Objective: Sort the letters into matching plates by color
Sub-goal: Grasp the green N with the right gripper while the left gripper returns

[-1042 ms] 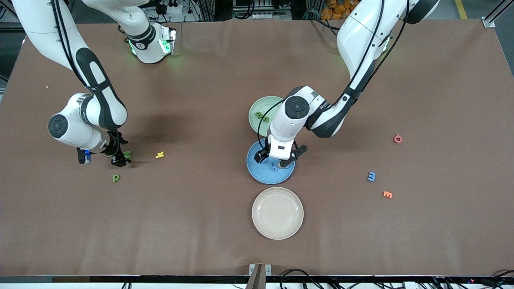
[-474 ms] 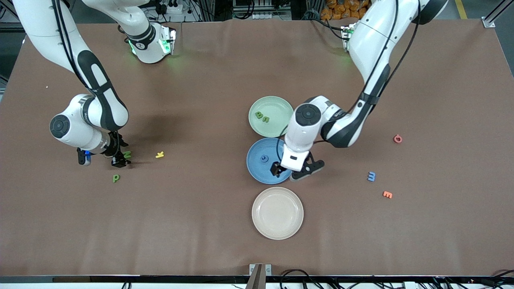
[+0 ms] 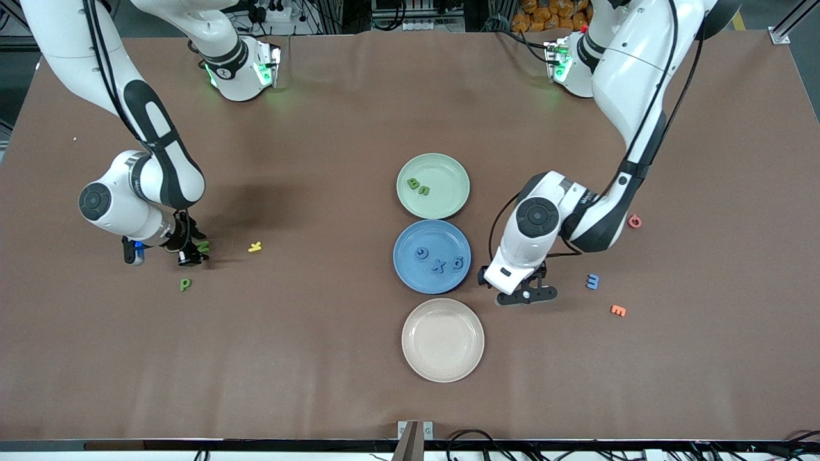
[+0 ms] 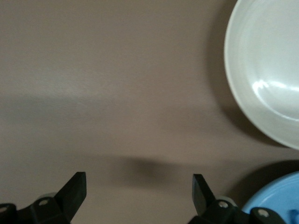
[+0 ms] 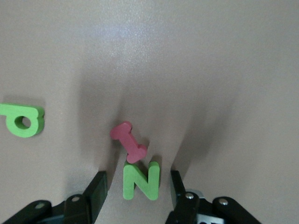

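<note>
The right gripper (image 3: 190, 250) is low at the table, down at the right arm's end. Its two fingers (image 5: 97, 190) stand on either side of a green N (image 5: 140, 180), with small gaps I can see between them and the letter. So it does not have the N yet, I think; it is set that way so it can pinch it. A pink letter (image 5: 128, 142) touches the N's top edge, so it may get pushed when the N goes up. A green P (image 3: 185, 283) lies near, a bit nearer to the front camera, and a yellow letter (image 3: 255, 246) lies beside the N toward the plates.

The left gripper (image 3: 520, 291) hangs over bare table (image 4: 117, 70) just beside the blue plate (image 3: 406, 274). Its fingers (image 4: 74, 189) are spread wide and hold nothing. It is moving toward the side of the one blue letter (image 3: 592, 281) not yet sorted, near the left arm's end, so I guess that is where it goes next.

The blue plate has three blue letters (image 3: 438, 264) in it. The green plate (image 3: 448, 195), just above it in the front view, has two green letters (image 3: 418, 186). The cream plate (image 3: 442, 340) has none, since no letters match it. An orange letter (image 3: 618, 310) and a red one (image 3: 634, 221) lie out on the table.
</note>
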`<action>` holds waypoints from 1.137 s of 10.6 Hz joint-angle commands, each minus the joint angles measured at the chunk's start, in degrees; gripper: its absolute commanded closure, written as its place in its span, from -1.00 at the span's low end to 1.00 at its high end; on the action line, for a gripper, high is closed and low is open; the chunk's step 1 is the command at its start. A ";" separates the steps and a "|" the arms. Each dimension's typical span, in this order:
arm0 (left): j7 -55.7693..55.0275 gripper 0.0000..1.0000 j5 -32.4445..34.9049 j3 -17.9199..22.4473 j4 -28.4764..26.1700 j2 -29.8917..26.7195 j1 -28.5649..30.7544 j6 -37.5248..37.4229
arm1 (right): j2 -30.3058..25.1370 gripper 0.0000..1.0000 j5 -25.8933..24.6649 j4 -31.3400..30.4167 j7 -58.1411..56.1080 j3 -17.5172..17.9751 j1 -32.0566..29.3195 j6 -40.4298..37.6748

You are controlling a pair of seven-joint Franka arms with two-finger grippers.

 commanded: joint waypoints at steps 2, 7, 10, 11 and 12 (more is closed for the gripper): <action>18.28 -1.00 0.55 -3.58 -5.45 -5.40 9.13 -4.42 | 0.11 0.80 -0.02 0.20 0.78 -0.37 1.04 -0.29; 40.43 -1.00 0.55 -7.90 -8.55 -6.04 22.07 -4.34 | -3.04 1.00 0.68 4.75 1.03 -0.02 3.23 -9.74; 43.73 -1.00 0.55 -7.90 -8.90 -5.25 23.75 -4.07 | -3.23 1.00 0.60 9.86 1.75 0.07 5.69 -17.60; 43.47 -1.00 0.47 -7.90 -8.90 -4.72 24.19 -3.81 | -3.23 1.00 0.60 9.95 1.66 0.24 7.18 -17.61; 43.46 -1.00 0.47 -7.90 -8.90 -3.93 24.80 -3.63 | -3.32 1.00 0.51 10.39 1.22 1.29 8.06 -17.69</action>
